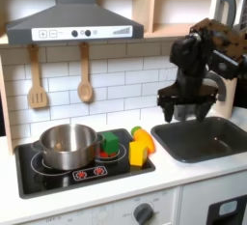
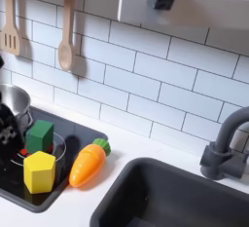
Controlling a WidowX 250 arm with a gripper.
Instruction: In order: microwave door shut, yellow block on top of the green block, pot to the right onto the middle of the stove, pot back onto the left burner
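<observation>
Shiny round steel toy pot (image 1: 68,146) sitting on the left ringed burner mark (image 1: 39,161) of the flat glossy black toy cooktop (image 1: 116,174) in the first exterior view. Small green toy block (image 1: 111,144) just beside the pot, toward the first exterior view's right, a little apart from the small bright yellow block (image 1: 140,152) next to it. Seen in the second exterior view too: green block (image 2: 39,135) behind, yellow block (image 2: 40,171) in front, and a rounded orange toy carrot (image 2: 86,164) lying just beside them. Black robot gripper (image 1: 183,106) hanging high over the dark grey sink (image 1: 207,147), well apart from the blocks, fingers spread open and holding nothing. Yellow block probably light, hard and smooth, so maybe a bit slippery; best pinched on two flat sides, near the middle. Pot likely light but wide; easier to push or hook at the rim than to lift. Green block short, so a small top to land on.
</observation>
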